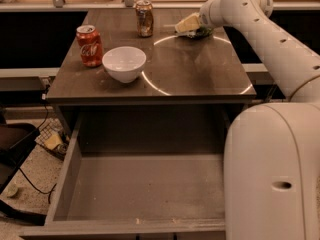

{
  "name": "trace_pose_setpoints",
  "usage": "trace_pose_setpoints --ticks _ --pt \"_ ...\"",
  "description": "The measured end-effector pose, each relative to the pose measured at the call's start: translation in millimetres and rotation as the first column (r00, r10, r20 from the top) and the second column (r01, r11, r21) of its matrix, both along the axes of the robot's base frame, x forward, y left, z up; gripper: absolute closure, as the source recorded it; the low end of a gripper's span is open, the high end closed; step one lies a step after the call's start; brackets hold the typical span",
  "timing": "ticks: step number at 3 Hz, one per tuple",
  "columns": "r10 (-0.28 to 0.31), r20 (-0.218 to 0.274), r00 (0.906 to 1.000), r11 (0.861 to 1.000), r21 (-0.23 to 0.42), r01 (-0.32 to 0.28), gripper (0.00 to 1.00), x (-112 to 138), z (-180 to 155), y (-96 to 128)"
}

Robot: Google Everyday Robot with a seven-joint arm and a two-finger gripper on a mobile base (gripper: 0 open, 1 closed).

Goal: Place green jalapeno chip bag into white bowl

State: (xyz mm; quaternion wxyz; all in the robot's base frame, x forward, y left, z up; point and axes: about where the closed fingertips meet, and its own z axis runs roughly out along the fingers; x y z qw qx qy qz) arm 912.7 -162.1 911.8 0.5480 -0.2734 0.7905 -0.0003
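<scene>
Camera view: green jalapeno chip bag [186,24], green edge, sits far on table [200,76] at the gripper [202,23], grip state unreadable, white bowl [124,63] well apart.

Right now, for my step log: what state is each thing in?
Green jalapeno chip bag: lying on the tabletop, at the gripper.
Gripper: at the bag, far-right tabletop.
White bowl: upright, bag not inside.
Red Coca-Cola can: upright.
Second soda can: upright.
Drawer: pulled open.

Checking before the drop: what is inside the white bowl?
Nothing shows in the bowl; its near wall hides part of the inside. The bag lies far right on the table, at the gripper.
</scene>
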Motion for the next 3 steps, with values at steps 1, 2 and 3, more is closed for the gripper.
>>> trace_pose_setpoints --ticks 1,2,3 --pt "-0.011 -0.051 0.9986 1.0 0.007 0.011 0.0 9.9 -21.4 1.1" --pt "-0.008 -0.055 0.9984 1.0 0.006 0.009 0.18 11.0 -24.2 2.7" --pt "-0.006 -0.059 0.9982 1.0 0.006 0.006 0.41 11.7 -27.1 5.0"
